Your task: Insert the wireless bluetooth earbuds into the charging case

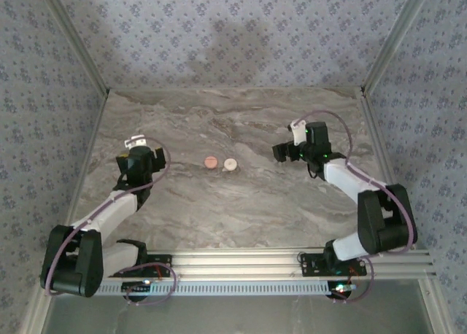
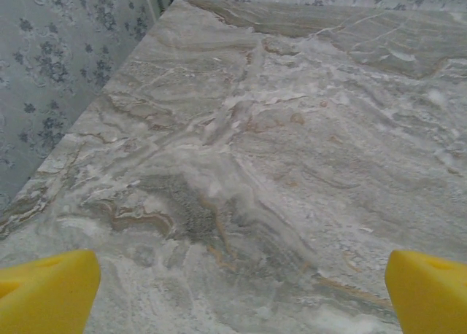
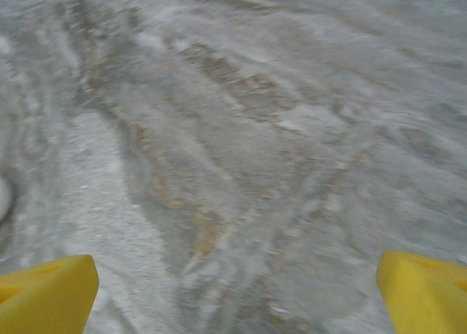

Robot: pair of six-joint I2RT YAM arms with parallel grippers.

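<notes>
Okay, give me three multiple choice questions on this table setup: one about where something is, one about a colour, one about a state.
1. Where is the case?
A. middle of the table
B. against the left wall
C. on the front rail

2. What colours are its two round halves?
A. both black
B. one pink, one whitish
C. both yellow

3. The left tool is:
A. shut on the case
B. shut, empty
C. open

Answers:
1 A: in the top view it lies mid-table, well away from the walls.
2 B: a salmon-pink disc sits beside a whitish one.
3 C: its yellow fingers stand far apart over bare table.
</notes>
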